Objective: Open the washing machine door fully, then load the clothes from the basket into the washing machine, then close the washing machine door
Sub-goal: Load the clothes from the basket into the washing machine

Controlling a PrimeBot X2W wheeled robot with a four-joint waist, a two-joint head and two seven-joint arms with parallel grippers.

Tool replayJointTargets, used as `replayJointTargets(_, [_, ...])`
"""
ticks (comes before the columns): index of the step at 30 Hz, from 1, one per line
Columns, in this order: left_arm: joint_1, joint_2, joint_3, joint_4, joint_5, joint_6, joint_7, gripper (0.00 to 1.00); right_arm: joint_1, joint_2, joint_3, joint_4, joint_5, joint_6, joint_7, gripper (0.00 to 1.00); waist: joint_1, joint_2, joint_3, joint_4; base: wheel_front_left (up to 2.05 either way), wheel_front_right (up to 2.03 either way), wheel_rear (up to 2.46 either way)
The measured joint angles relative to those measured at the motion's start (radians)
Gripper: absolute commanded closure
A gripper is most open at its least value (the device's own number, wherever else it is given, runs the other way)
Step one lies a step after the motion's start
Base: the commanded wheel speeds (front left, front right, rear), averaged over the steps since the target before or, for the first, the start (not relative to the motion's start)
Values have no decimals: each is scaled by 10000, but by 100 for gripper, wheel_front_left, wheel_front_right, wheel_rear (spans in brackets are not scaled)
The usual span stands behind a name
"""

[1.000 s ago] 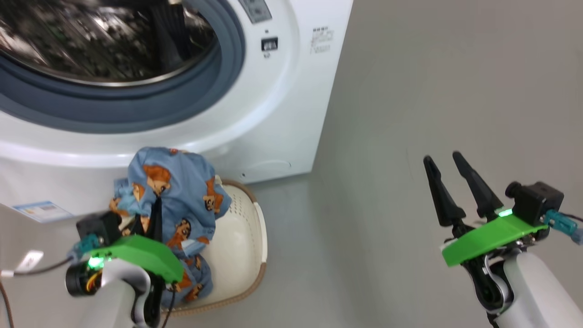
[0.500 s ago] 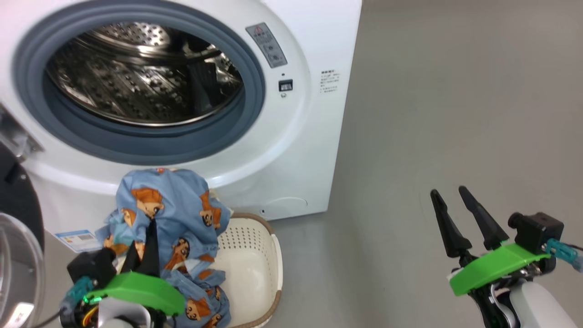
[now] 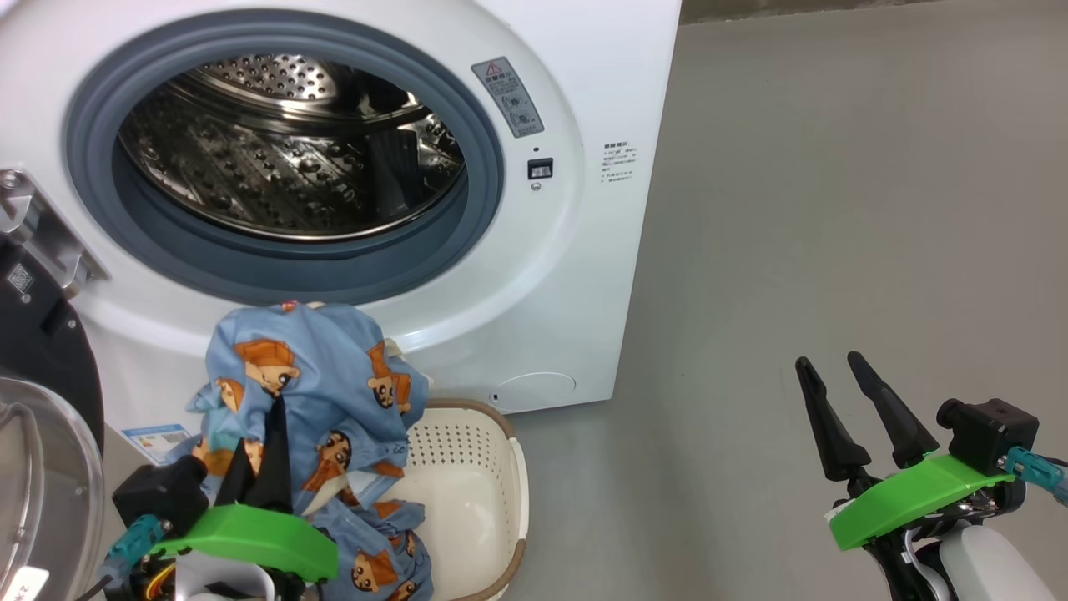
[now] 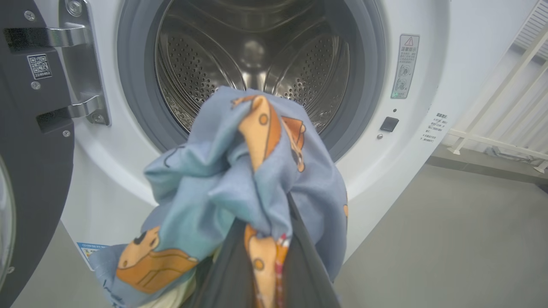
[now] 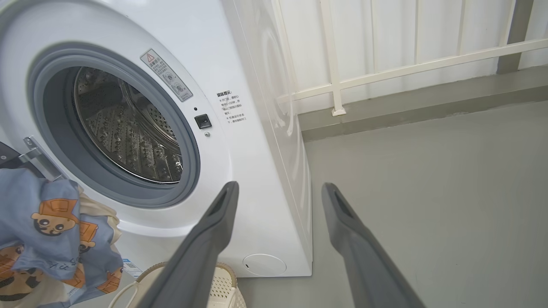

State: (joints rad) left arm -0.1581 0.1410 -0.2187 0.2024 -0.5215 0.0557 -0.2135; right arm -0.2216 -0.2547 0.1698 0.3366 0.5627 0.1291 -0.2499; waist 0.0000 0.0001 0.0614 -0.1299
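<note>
At your far left the washing machine door (image 3: 50, 367) stands swung open, its black rim and clear glass bowl at the edge of the head view, hung on a metal hinge (image 3: 42, 225). Just right of it, your left gripper (image 3: 267, 434) is clamped tight on the clothes (image 3: 317, 376). The blue fabric with orange-brown figures is bunched over the fingertips and raised in front of the lower part of the washing machine (image 3: 584, 250). From the left wrist view the bundle sits before the mouth of the drum (image 4: 252, 47), outside it, with a little cream cloth at its underside. The lower folds hang down over the left part of the basket (image 3: 476, 476), which stands on the floor (image 3: 834, 167) close against the machine's front; its right half shows bare perforated plastic. Above it, the grey gasket (image 3: 476, 192) rings the steel drum, and a small blue label (image 3: 154, 442) shows low on the front panel. Well to the right, over bare grey floor, your right gripper (image 3: 830, 361) hangs with its two dark fingers spread apart, holding nothing.
</note>
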Motion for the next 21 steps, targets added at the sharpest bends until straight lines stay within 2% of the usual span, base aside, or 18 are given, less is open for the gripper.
replayJointTargets(11, [-275,176,-82,-71,31,59,274,100,-8,-10,6,-44,0,0,0,0,0,0,282,-59,0,0,0])
replayJointTargets(16, [-1618,228,-140,339,194,67,451,100,-48,-6,13,-148,0,0,0,0,0,0,614,-90,0,0,0])
replayJointTargets(21, [-3178,222,-173,1329,339,107,610,100,-194,25,54,-222,0,0,2,0,0,0,1059,-173,0,0,0])
